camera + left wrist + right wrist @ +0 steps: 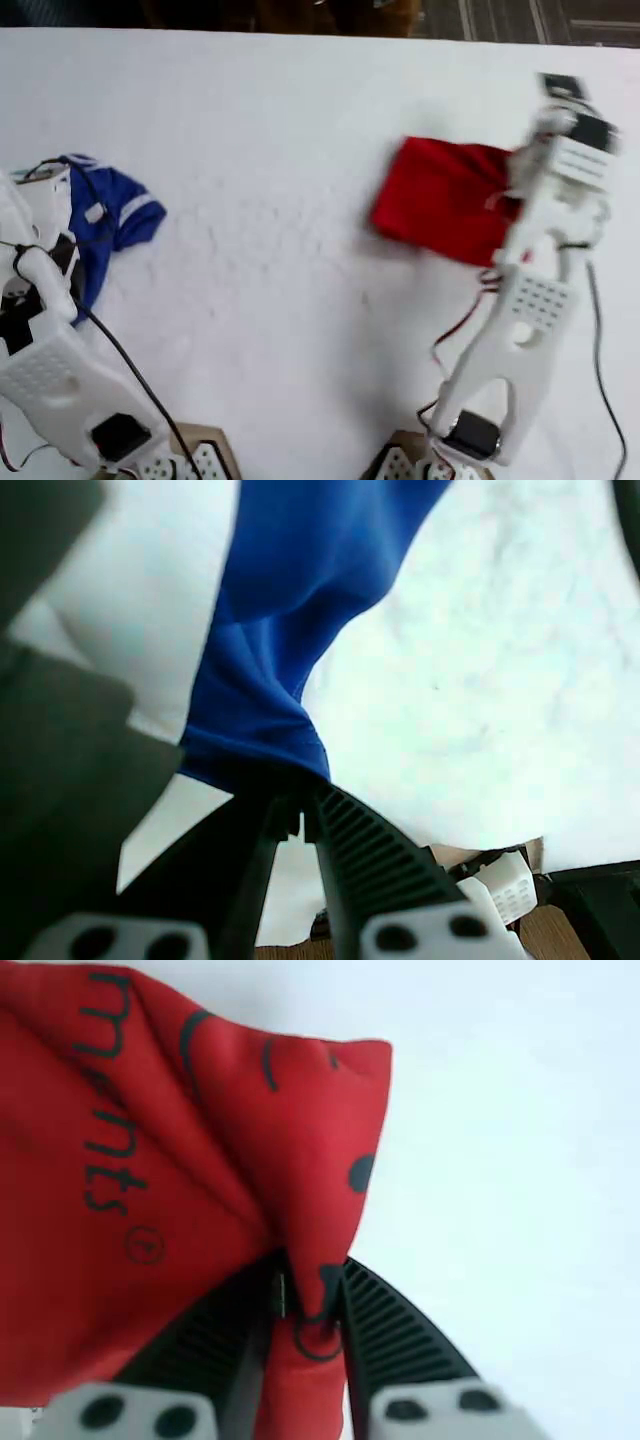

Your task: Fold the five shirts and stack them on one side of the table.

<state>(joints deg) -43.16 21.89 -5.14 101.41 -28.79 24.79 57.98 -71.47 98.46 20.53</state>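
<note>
Red fabric shirt (445, 200), bunched into a rough rectangle, lies right of centre on the white table cover (280, 280). The right wrist view adds detail the high view lacks: dark print across the cloth, and the right gripper (312, 1305) with its fingers pressed together on a fold at the shirt's edge. Blue fabric shirt with white trim (110, 220) lies crumpled near the table's left edge, well apart from the red one. The left wrist view resolves the left gripper (300, 815) pinching this shirt's hem, with the fabric hanging taut from it.
</note>
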